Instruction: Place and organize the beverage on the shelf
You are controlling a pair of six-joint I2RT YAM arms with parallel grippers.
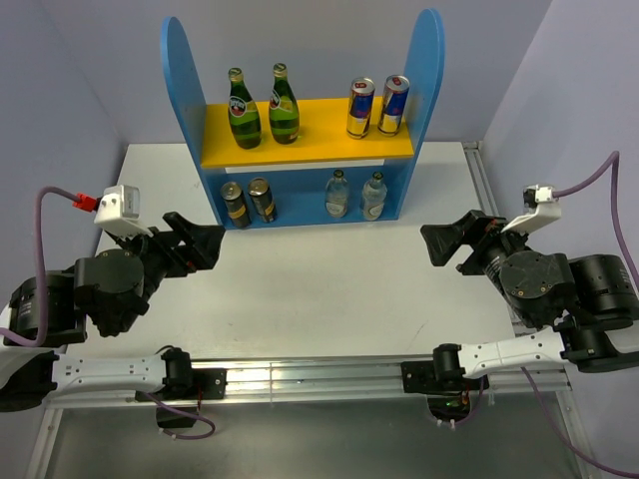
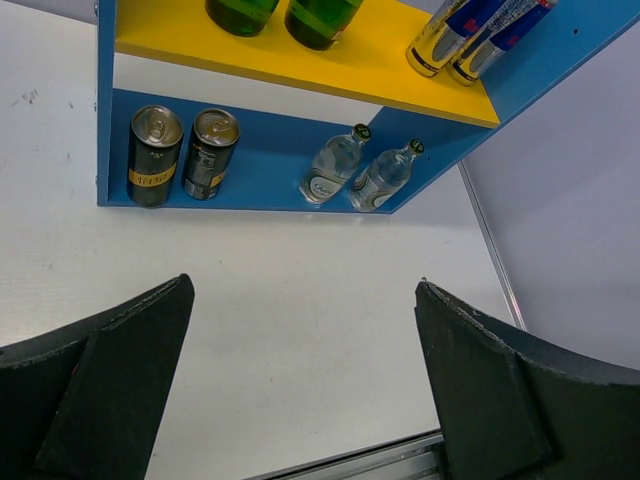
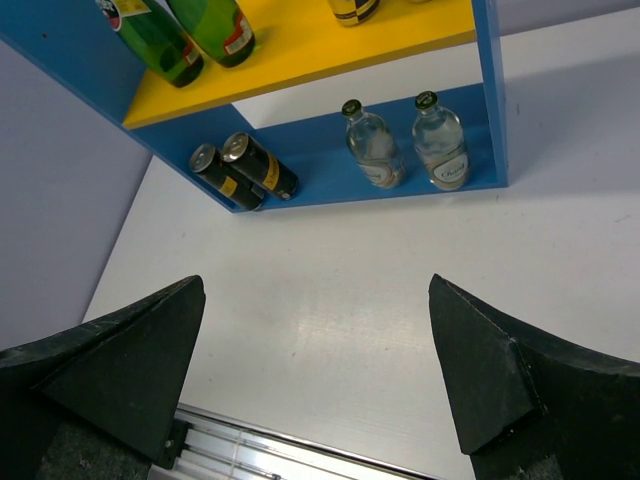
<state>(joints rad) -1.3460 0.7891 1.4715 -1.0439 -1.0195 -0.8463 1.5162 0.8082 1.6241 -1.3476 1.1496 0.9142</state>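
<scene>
Blue side panels frame the shelf [image 1: 182, 90] at the far edge of the table [image 1: 319, 299], with all eight drinks on it. Two green glass bottles [image 1: 244, 112] stand upright at the left end of the yellow upper board [image 1: 319, 145], and two blue-and-silver cans [image 1: 360, 108] stand at its right end. On the blue base [image 1: 300, 220] below, two dark brown-gold cans [image 1: 235, 205] stand at the left end and two clear bottles with green caps [image 1: 337, 194] toward the right. The left gripper [image 1: 215, 247] and the right gripper [image 1: 431, 249] hang over the table's near half, jaws spread wide and empty, well apart from the shelf. The job looks done. If a drink needs shifting, the glass is probably heavy, slick and breakable, best pinched round the labelled body. The cans likely dent, so a light hold at mid-wall suits them.
</scene>
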